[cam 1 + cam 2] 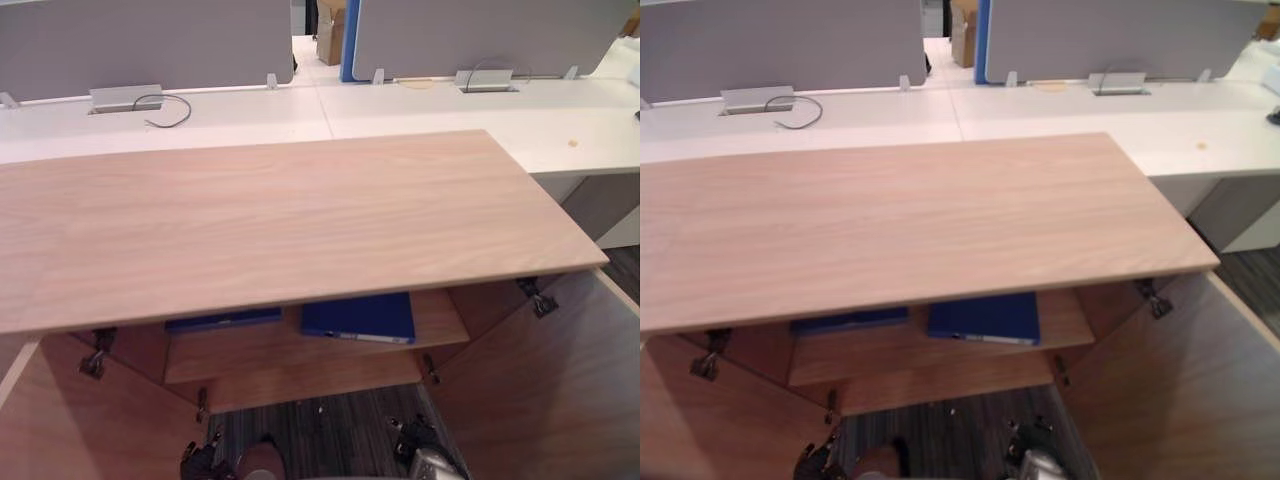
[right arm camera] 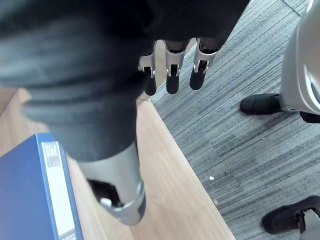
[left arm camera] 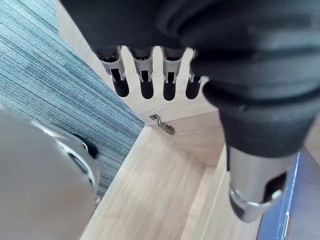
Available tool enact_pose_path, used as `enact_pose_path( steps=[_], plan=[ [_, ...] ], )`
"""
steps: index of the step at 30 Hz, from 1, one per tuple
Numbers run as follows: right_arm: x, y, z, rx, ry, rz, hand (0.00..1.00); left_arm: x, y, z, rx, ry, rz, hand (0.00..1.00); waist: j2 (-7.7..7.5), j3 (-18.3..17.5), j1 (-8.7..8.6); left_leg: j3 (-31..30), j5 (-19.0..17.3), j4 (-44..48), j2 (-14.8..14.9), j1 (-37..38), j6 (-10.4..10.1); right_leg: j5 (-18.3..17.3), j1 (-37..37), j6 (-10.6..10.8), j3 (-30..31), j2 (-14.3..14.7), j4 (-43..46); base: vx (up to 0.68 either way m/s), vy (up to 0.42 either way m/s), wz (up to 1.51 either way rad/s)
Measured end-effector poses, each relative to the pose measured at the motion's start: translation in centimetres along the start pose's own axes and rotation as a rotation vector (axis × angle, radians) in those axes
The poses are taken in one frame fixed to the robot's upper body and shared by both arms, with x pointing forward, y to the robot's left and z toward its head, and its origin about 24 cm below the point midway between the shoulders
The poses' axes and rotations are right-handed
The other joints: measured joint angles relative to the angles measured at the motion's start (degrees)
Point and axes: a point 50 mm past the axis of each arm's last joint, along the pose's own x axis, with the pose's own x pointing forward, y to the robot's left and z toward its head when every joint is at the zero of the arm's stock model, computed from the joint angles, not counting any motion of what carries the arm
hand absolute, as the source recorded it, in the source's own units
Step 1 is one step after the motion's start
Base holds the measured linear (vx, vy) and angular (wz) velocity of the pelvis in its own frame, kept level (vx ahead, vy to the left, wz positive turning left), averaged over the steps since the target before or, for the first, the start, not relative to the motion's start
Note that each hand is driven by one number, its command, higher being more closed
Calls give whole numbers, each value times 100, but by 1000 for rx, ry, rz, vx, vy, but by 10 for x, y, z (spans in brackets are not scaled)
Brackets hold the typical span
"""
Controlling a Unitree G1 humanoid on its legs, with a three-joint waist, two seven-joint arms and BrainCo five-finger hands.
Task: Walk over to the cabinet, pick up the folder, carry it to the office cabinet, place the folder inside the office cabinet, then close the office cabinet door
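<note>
Folder (image 1: 360, 316), dark blue, lies flat on the cabinet shelf (image 1: 250, 352).

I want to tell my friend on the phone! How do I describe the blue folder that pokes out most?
Find the long wooden cabinet with both doors open. On the shelf under its top lie two blue folders. Yours is the right folder: it sticks out further than the left folder and shows a pale strip along its front edge.
</note>
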Motion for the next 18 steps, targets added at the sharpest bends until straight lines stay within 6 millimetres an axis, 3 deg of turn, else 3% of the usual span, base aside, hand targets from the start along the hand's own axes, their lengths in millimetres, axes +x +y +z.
enact_pose_path(
  steps=[2, 4, 12, 14, 16, 18],
  plan=[
    [0, 0, -2, -7, 6, 3, 0, 0, 0, -3, 13, 9, -2, 0, -14, -76, 9, 163, 38, -322, -265, 222, 59, 21, 20, 30, 69, -228, -58, 283, 153, -12],
    [0, 0, -3, -24, 4, 8, 0, -1, -2, -3, 45, 7, -13, 0, -5, -92, 9, 208, 49, -492, -349, 365, 76, 31, 87, 45, 70, -290, -95, 215, 55, -6],
    [-2, 1, -3, -64, -13, 12, 0, -2, -2, -6, 112, 2, -30, 0, -60, -226, 66, 399, 122, -1107, -373, 891, 10, 43, 207, 54, 204, -246, -122, 98, -10, -13],
    [-4, 11, 19, -106, -117, 45, 0, -2, -2, -5, 116, -1, -32, 0, -68, -208, 55, 568, 122, -1182, -374, 973, 11, 45, 89, 57, 389, -280, 27, 35, 52, -49],
    [-11, 26, 52, -134, -272, 98, 0, -2, -2, -4, 126, -7, -36, 0, -23, -208, 69, 765, 124, -1180, -312, 977, 15, 39, -384, 57, 694, -307, 617, -26, 78, -68],
    [-27, 48, 98, -160, -484, 161, 0, -1, -2, 0, 149, -25, -45, 0, -54, -106, 23, 887, 84, -1178, -304, 989, 77, 31, -1093, 53, 908, -409, 1538, -69, 78, -69]
  ],
)
